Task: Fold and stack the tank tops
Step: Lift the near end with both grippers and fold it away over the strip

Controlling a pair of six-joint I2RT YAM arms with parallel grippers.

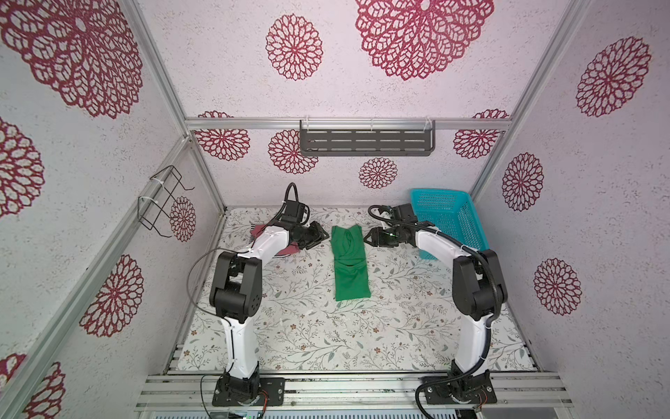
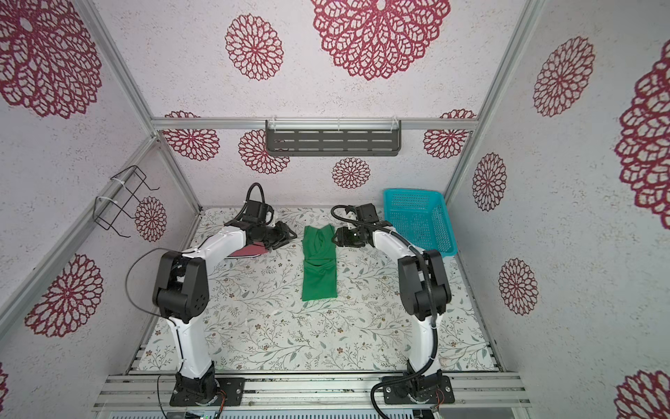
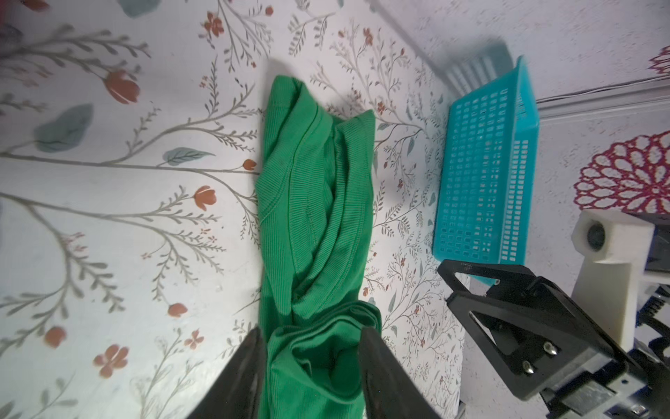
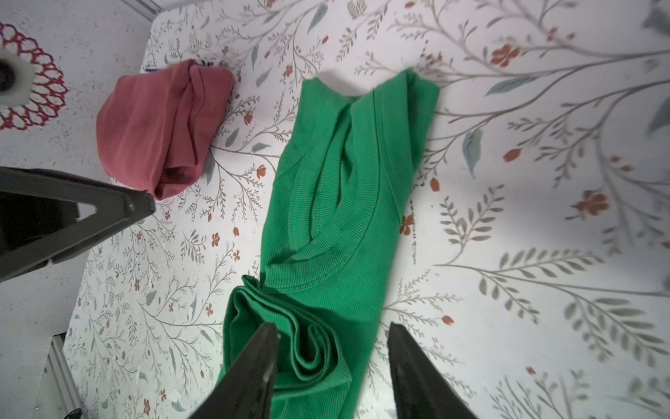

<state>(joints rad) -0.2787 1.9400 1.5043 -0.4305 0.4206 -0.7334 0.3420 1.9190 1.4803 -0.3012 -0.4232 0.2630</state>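
A bright green tank top (image 1: pixel 350 266) (image 2: pixel 319 266) lies folded into a long narrow strip in the middle of the table, its strap end pointing to the back wall. My left gripper (image 1: pixel 321 235) (image 3: pixel 313 348) is at that far end, open, with nothing between its fingers. Opposite it, my right gripper (image 1: pixel 369 238) (image 4: pixel 333 337) is open over the same end of the green top (image 4: pixel 337 203). A folded red-pink tank top (image 4: pixel 159 127) (image 2: pixel 250 251) sits at the back left, mostly hidden under my left arm. A striped scrap (image 4: pixel 206 64) peeks out beneath it.
A teal mesh basket (image 1: pixel 449 221) (image 2: pixel 420 221) (image 3: pixel 482 181) leans at the back right corner, close behind my right arm. A grey slotted shelf (image 1: pixel 366 139) hangs on the back wall and a wire rack (image 1: pixel 161 199) on the left wall.
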